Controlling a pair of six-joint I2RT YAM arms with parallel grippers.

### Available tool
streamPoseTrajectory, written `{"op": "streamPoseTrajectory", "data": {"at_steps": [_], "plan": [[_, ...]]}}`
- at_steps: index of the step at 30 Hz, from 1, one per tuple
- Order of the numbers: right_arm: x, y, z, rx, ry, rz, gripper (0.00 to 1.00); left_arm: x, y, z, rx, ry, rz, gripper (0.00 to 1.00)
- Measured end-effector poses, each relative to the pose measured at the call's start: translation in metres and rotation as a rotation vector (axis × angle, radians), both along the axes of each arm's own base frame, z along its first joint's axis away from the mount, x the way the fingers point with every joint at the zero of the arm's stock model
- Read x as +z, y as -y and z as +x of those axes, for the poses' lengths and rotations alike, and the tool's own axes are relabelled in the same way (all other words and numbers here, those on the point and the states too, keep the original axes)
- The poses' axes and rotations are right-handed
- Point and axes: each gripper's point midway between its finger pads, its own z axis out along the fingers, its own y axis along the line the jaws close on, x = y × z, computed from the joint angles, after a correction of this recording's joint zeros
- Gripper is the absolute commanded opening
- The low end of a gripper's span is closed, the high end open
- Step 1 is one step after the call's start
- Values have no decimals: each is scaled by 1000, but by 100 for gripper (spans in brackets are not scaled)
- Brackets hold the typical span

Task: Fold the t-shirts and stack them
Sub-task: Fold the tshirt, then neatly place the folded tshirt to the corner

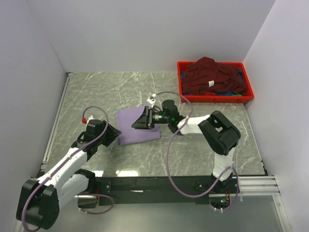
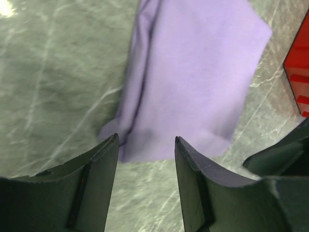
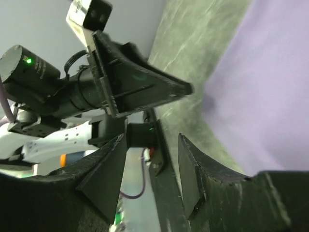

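Observation:
A folded lavender t-shirt (image 1: 136,130) lies flat mid-table. It fills the upper part of the left wrist view (image 2: 193,72) and the right side of the right wrist view (image 3: 270,96). My left gripper (image 1: 114,136) (image 2: 146,139) stands open just off the shirt's near-left edge, with the shirt's edge showing between its fingertips. My right gripper (image 1: 138,123) (image 3: 152,137) hangs open over the shirt's top, pointing left, holding nothing. A dark maroon t-shirt (image 1: 207,75) with a small white label is heaped in the red crate (image 1: 212,100), with bits of blue and green cloth (image 1: 231,93) under it.
The red crate stands at the back right by the wall; its corner shows in the left wrist view (image 2: 299,72). White walls enclose the marble table (image 1: 96,92) on three sides. The left arm (image 3: 72,92) fills the upper left of the right wrist view.

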Motion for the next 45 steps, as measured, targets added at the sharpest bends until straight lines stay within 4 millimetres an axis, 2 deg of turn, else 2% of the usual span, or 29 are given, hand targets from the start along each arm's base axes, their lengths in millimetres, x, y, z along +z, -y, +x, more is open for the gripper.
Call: {"op": "streamPoseTrajectory", "data": {"at_steps": [2, 6, 8, 12, 14, 18, 21, 22, 23, 28, 34, 42, 45], "plan": [[-1, 17, 10, -42, 17, -19, 54, 4, 3, 4, -8, 0, 1, 57], [-37, 62, 32, -183, -5, -209, 55, 7, 2, 13, -1, -3, 34, 60], [-52, 82, 36, -239, 1, -329, 55, 7, 0, 15, 4, -10, 53, 60], [-59, 109, 36, -292, 54, -509, 55, 0, -2, 15, 7, -47, 87, 59], [-60, 116, 38, -301, 78, -558, 55, -7, -1, 14, -2, -71, 98, 58], [-68, 126, 36, -299, 82, -630, 55, -23, 4, 10, -35, -133, 124, 55], [-75, 131, 32, -290, 73, -664, 55, -35, 11, 4, -63, -176, 140, 44], [-77, 132, 31, -289, 70, -673, 54, -38, 12, 3, -68, -185, 142, 35], [-78, 133, 30, -288, 68, -680, 54, -40, 13, 2, -69, -192, 141, 31], [-81, 136, 28, -281, 70, -703, 54, -41, 19, 3, -68, -192, 115, 19], [-77, 130, 31, -270, 70, -675, 54, -44, 25, 5, -55, -172, 60, 17], [-105, 128, 33, -253, 6, -720, 53, -44, 28, 6, -55, -162, 40, 17], [-107, 125, 35, -249, 6, -720, 49, -44, 28, 6, -57, -163, 40, 19]]}}
